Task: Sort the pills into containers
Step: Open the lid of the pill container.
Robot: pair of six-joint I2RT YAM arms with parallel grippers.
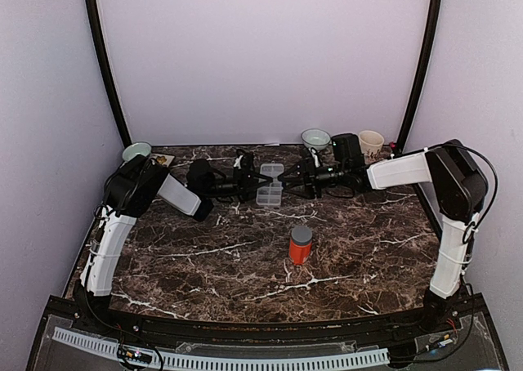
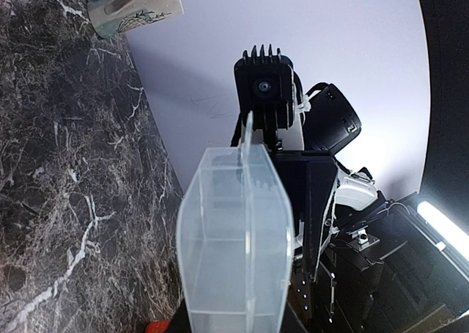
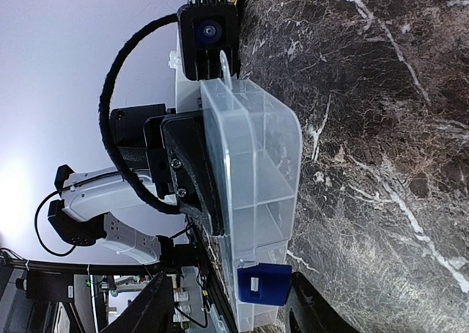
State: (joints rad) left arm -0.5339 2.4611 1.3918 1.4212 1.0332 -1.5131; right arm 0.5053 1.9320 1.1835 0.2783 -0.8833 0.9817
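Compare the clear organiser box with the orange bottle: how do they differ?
The organiser box is clear; the bottle is orange with a grey cap. The box is flat, rectangular and split into compartments; the bottle is an upright cylinder. The box is farther back; the bottle stands alone nearer the front. Both are small containers over the marble table.

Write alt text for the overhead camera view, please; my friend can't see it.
From opposite sides, the robot's left gripper and right gripper meet at a clear organiser box near the back of a dark marble table. An orange bottle with a grey cap stands nearer the front.
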